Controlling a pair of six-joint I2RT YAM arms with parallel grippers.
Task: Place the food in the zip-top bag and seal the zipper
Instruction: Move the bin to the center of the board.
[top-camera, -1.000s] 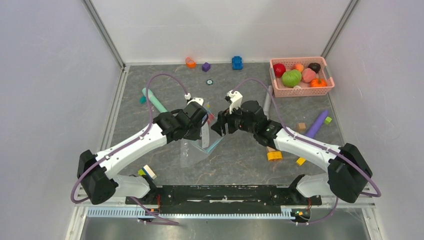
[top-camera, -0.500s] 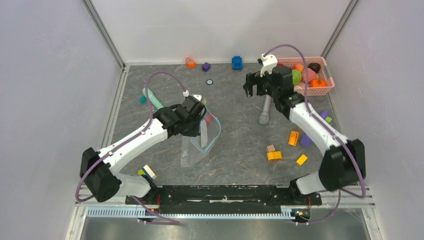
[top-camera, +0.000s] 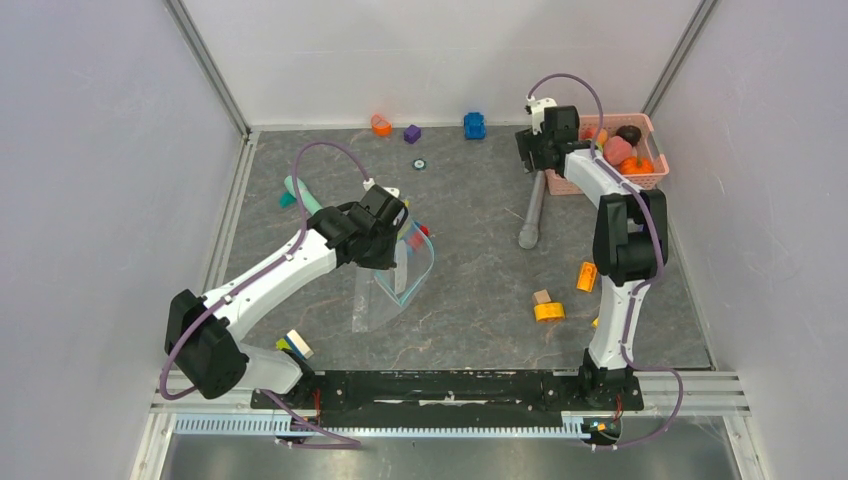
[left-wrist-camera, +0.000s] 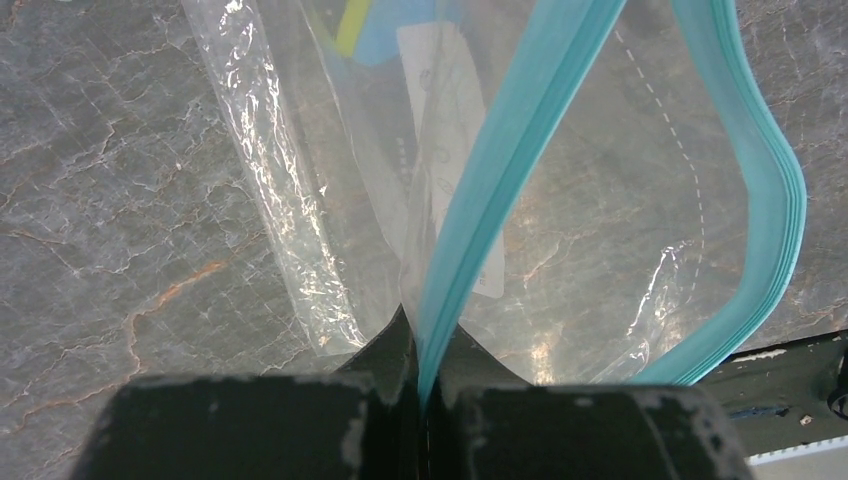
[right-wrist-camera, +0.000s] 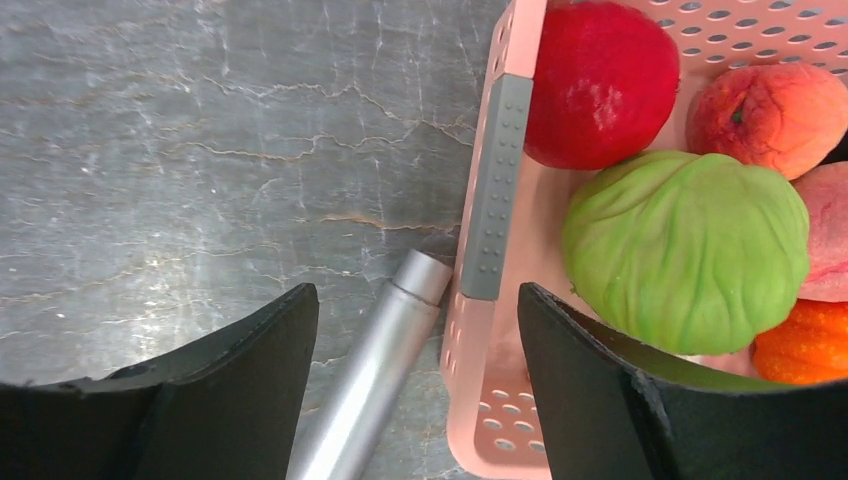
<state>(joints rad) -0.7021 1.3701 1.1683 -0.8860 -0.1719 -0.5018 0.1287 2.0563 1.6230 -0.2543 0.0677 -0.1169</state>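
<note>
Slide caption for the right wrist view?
Open right gripper over the pink basket edge; red fruit and green ball inside.

Left arm (top-camera: 280, 275) angles up across the table, left gripper (left-wrist-camera: 420, 352) pinched tight on the mouth edge of the zip-top bag (left-wrist-camera: 610, 190). Right arm (top-camera: 625, 230) extends well beyond the bag's far right, right gripper (right-wrist-camera: 415, 300) spread wide, facing down.

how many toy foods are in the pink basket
6, all inside the basket: red, peach, green, pink, orange, dark brown at the back; others may be hidden.
</note>
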